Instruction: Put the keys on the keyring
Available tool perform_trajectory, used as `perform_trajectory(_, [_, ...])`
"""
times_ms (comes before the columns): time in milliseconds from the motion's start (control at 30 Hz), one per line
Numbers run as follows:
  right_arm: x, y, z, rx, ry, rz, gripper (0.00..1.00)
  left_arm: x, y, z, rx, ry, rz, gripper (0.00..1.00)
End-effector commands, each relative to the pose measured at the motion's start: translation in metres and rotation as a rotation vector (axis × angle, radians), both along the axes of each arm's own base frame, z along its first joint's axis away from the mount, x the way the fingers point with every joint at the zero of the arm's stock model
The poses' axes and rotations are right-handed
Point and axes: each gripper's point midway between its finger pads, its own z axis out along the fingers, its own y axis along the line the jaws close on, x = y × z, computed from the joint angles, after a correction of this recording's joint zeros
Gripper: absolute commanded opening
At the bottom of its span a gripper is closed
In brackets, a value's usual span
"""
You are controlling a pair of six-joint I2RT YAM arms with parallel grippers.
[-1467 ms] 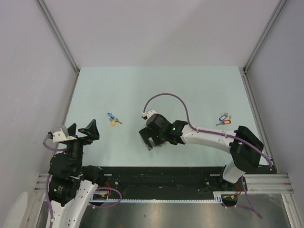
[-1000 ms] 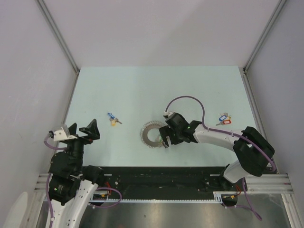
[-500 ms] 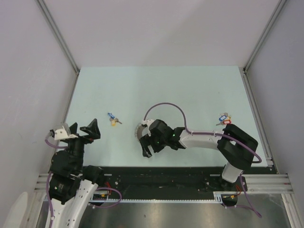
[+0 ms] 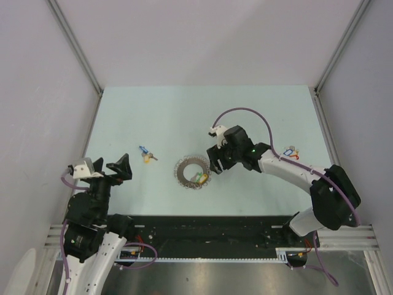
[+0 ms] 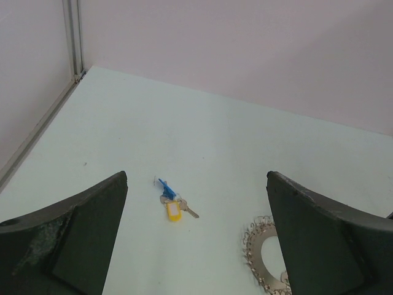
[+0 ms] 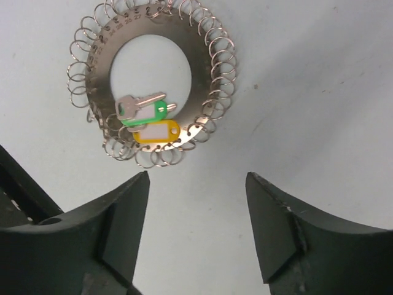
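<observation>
The keyring [image 4: 186, 166], a flat silvery disc edged with small wire loops, lies on the table at centre. A silver key with green and yellow tags [image 4: 201, 179] rests on its near right rim. My right gripper [image 4: 212, 165] is open and empty just right of the ring. In the right wrist view the ring [image 6: 202, 74] and the tagged key [image 6: 147, 121] lie ahead of the open gripper [image 6: 196, 184]. A blue and yellow key bunch [image 4: 146, 155] lies to the left. My left gripper [image 4: 107, 169] is open and empty near the left front, facing that bunch [image 5: 172, 204].
A second key bunch with red and blue tags [image 4: 290, 152] lies at the right, partly behind the right arm. The keyring's edge shows in the left wrist view [image 5: 255, 246]. Grey walls enclose the table on three sides; a black rail runs along the near edge.
My right gripper swept over the keyring and has now drawn back up and to the right, uncovering the ring with the green and yellow tagged key on it. The left arm barely moved.
</observation>
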Motion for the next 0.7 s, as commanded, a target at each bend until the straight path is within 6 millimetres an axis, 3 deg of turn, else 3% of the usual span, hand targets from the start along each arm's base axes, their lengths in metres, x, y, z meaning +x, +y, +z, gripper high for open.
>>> perform_trajectory(0, [0.006,0.002,0.002,0.041,-0.02,0.181,0.65,0.004,-0.008,0.001,0.021,0.0,-0.04,1.0])
perform_trajectory(233, [0.024,0.006,-0.017,0.132,0.022,0.249,0.46,0.007,-0.015,-0.001,0.037,0.011,-0.075,1.0])
perform_trajectory(433, [0.027,0.018,-0.039,0.14,0.076,0.303,0.4,0.012,-0.022,-0.004,0.054,0.03,-0.103,1.0])
perform_trajectory(667, [0.016,0.028,-0.045,0.154,0.113,0.372,0.37,0.016,-0.025,-0.006,0.065,0.044,-0.117,1.0])
